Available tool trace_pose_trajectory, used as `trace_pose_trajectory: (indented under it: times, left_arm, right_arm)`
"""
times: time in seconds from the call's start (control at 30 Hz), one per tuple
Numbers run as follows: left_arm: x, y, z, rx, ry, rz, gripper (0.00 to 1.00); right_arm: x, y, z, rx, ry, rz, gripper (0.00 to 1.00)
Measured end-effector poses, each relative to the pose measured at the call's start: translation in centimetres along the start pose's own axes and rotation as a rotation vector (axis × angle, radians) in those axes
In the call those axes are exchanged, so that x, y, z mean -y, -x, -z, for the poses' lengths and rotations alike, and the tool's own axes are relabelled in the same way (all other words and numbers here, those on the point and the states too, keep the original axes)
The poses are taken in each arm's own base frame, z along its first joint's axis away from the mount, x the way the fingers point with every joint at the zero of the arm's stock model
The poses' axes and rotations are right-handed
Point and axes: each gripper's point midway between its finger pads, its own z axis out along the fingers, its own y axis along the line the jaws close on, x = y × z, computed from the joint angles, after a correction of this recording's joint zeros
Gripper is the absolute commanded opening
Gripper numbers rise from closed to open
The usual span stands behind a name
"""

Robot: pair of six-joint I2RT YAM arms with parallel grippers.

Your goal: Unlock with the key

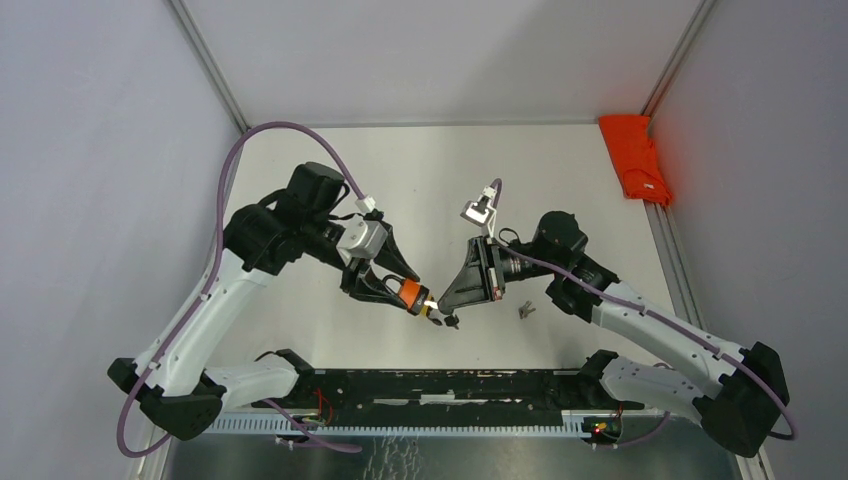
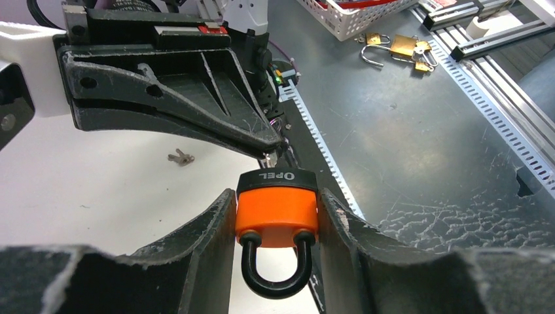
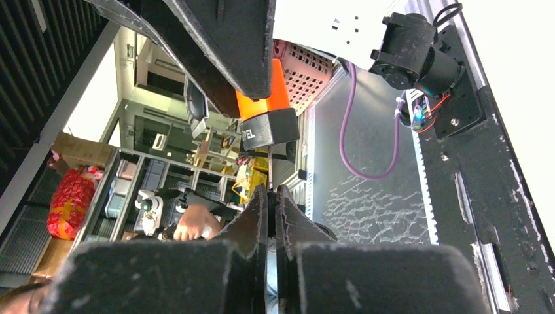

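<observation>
Orange padlock clamped by its sides in half-spread left jaws, aloft over worktop. Right jaws pinched tight on key, blade meeting the keyway. Keep blade square, seat fully, then twist; brace padlock firmly.

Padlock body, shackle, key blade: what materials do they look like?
Padlock body: smooth orange cover, likely plastic or rubber, with a black cap. Shackle: glossy black, probably coated metal. Key blade: thin and greyish, looks like bare metal, though it is too small to be sure.
</observation>
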Motion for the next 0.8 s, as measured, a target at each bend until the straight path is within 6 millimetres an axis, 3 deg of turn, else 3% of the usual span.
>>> trace_pose_trajectory:
  times: [0.43,0.8]
  left_arm:
    - [-0.3,0.5,-0.1,0.009,0.004,-0.037,0.02]
    - [0.2,1.0,-0.2,0.037,-0.024,-0.038,0.02]
  right_arm:
    - [0.9,0.7,-0.1,0.07,-0.001,-0.006,0.0]
    - [-0.5,1.6,0.0,0.105,0.058,0.018,0.0]
